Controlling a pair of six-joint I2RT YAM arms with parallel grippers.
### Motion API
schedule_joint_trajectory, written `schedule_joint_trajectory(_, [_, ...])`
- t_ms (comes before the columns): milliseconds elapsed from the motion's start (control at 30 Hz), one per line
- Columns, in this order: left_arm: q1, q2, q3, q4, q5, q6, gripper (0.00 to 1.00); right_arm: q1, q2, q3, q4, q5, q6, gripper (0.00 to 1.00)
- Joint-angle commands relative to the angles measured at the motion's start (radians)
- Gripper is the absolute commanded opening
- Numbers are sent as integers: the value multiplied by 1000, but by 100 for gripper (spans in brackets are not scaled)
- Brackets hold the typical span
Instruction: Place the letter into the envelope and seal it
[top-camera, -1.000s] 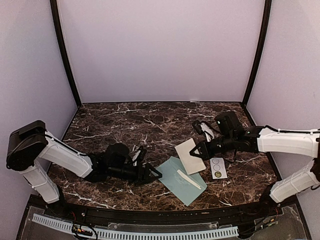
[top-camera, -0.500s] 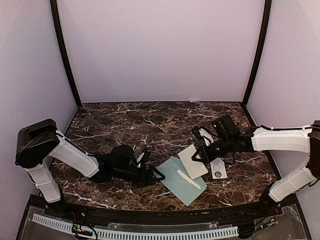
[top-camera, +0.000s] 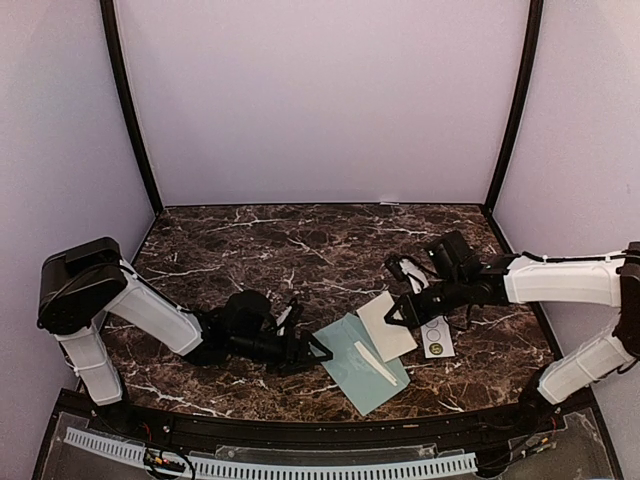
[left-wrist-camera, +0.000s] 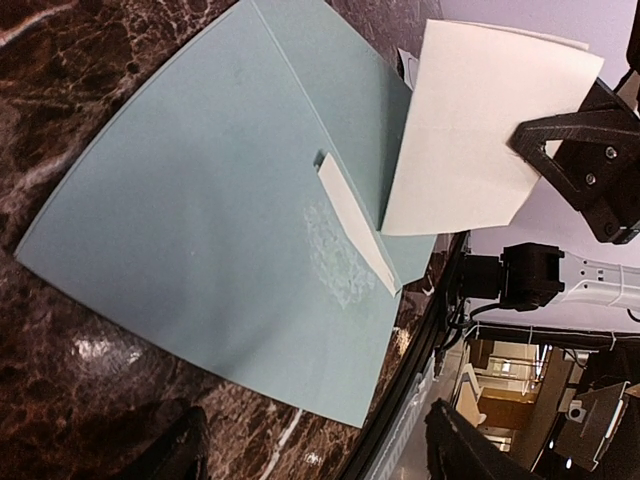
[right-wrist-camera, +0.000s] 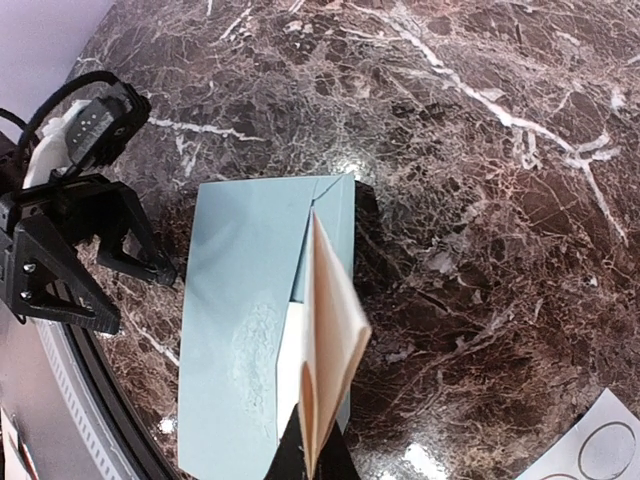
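Top external: right gripper (top-camera: 393, 313), pinching the letter (top-camera: 388, 328), shifts it toward 6 o'clock over the envelope (top-camera: 352, 368); left gripper (top-camera: 314, 352), spread, nears its 9 o'clock edge; insertion pending.

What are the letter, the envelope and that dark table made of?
The letter looks like thin matte off-white paper, folded over. The envelope seems to be matte blue-green paper, with a crease. The table looks like glossy dark marble, white-veined, perhaps laminate.

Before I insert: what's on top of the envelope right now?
A white strip lies on the envelope. The letter, pinched in the right end effector, hangs over its right edge, hiding the envelope beneath it.
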Motion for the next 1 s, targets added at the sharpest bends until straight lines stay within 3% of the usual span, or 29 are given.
schedule_joint_trajectory(0, [-2, 8, 14, 14, 10, -5, 73, -8, -58, 33, 3, -58, 26, 0])
schedule_joint_trajectory(433, [-2, 9, 19, 10, 19, 3, 73, -8, -77, -75, 81, -107, 70, 0])
schedule_joint_trajectory(967, [-11, 16, 18, 8, 45, -9, 73, -7, 0, -87, 58, -11, 42, 0])
